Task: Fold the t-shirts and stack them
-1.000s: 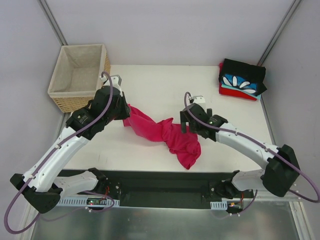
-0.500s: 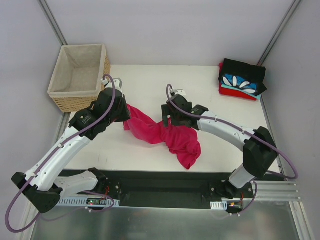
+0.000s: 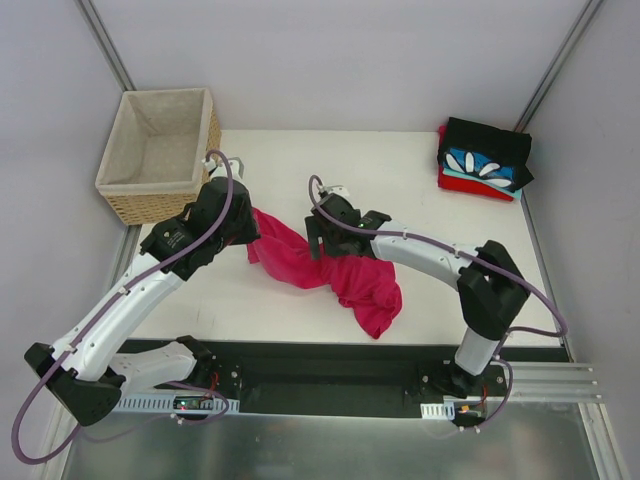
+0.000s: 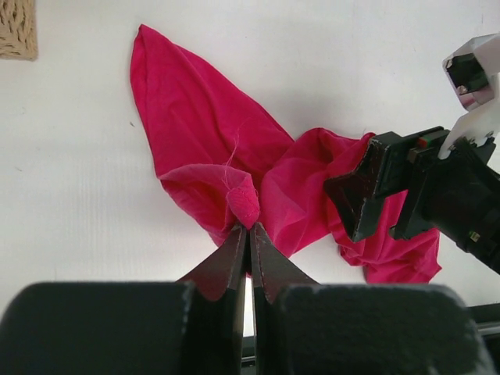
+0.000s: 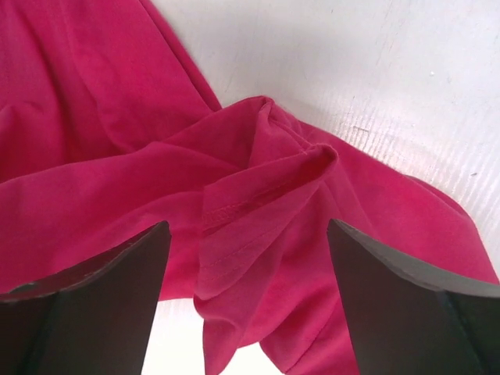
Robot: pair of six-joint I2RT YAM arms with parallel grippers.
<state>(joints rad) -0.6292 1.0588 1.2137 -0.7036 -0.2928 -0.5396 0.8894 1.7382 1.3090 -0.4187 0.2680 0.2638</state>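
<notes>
Your left gripper (image 4: 248,226), jaws closed on a fold of the crumpled magenta t-shirt (image 4: 195,133) on the counter (image 3: 300,160), seemingly anchors it while your right gripper (image 5: 248,226), jaws wide open, straddles a hemmed ridge, poised to grasp.

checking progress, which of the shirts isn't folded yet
The magenta-pink shirt, lying crumpled mid-table; the black, blue-printed and red ones sit folded in a stack at the far right corner.

White table (image 3: 290,165) under even light — pale grey walls (image 3: 330,60), metal corner poles (image 3: 105,45), wicker basket (image 3: 135,207) far-left.
</notes>
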